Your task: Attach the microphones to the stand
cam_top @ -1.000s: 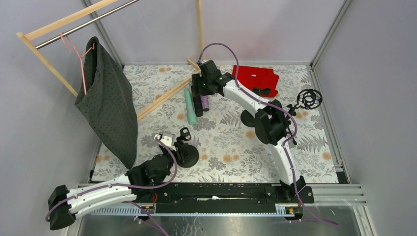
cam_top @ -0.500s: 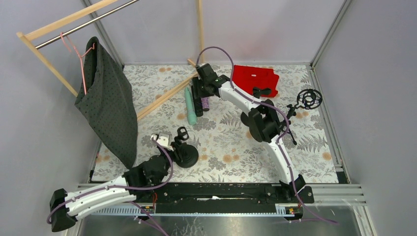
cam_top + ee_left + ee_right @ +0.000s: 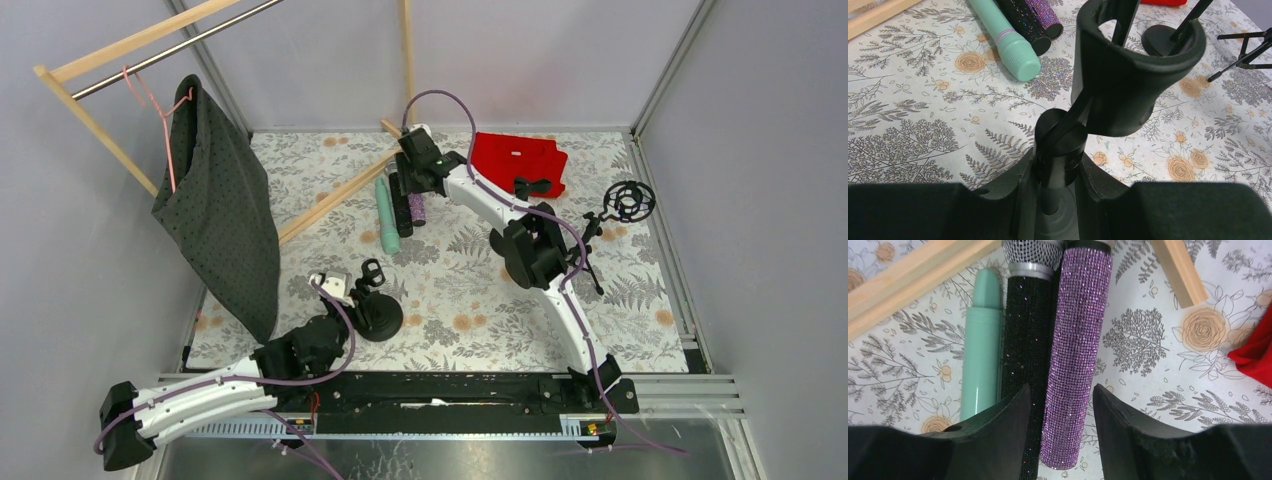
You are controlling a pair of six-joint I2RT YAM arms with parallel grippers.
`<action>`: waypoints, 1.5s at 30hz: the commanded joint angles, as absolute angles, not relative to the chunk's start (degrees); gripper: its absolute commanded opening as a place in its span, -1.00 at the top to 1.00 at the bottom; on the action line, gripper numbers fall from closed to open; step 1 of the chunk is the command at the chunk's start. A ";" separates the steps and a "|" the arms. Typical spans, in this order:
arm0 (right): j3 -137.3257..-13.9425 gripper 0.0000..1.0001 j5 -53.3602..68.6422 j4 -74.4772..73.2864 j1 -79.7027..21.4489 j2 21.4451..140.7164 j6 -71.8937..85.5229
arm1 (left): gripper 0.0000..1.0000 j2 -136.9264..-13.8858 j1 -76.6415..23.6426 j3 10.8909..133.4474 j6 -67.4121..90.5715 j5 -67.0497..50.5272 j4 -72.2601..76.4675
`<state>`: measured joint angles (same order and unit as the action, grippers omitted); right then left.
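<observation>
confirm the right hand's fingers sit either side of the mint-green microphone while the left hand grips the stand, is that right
Not quite. In the right wrist view the right hand straddles the glittery purple microphone, not the mint-green microphone, which lies beyond the black microphone. The left hand does grip the stand.

Top view: bright, even light from overhead; soft short shadow beside the stand on the table.
Left wrist: stand's clip looms large, slightly soft; left gripper near-black, detail lost.
Right wrist: purple microphone crisp, glitter sparkling (tiny highlights); right gripper dark, blurred.
</observation>
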<state>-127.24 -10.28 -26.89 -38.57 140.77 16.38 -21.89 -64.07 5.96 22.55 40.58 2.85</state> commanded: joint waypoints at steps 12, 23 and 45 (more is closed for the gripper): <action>-136.39 -0.09 -1.37 -26.83 -41.72 144.25 14.56 | 1.00 -22.05 -64.03 6.68 23.10 41.50 9.44; -134.59 -0.11 -8.95 -26.27 -41.57 142.74 15.51 | 1.00 -22.22 -64.01 6.77 23.12 41.57 9.53; -134.86 -0.07 -5.84 -26.99 -44.50 147.26 16.32 | 1.00 -22.76 -63.99 6.86 23.29 41.92 9.58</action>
<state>-133.75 -3.66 -26.61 -44.51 146.82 15.86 -23.05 -64.07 5.96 22.55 40.75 3.97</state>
